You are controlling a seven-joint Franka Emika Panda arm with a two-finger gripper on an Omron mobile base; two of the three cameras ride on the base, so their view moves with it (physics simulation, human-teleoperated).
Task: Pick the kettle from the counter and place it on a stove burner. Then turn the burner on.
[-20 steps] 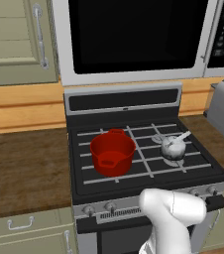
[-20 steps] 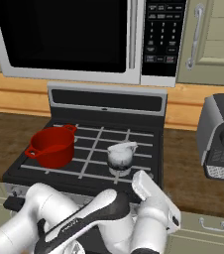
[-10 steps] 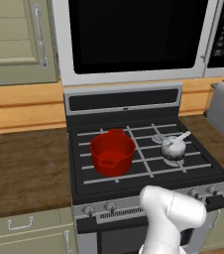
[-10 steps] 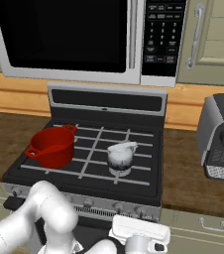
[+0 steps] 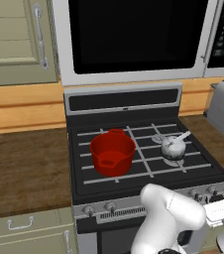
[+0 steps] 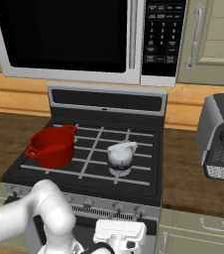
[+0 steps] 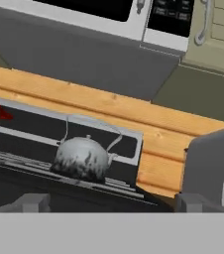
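The microwave's keypad (image 6: 162,32) carries small pale markings, too blurred to read; no other text shows.

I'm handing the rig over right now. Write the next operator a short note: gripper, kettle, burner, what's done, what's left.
Gripper: low in front of the stove, holding nothing; the hand view shows two finger tips set wide apart, so it looks open.
Kettle: already off the counter, sitting upright on the front right stove burner, beside the red pot on the left.
Done: kettle placed.
Left: turn that burner on. The knobs run along the stove's front edge; no flame is visible under the kettle, so treat the burner as off.
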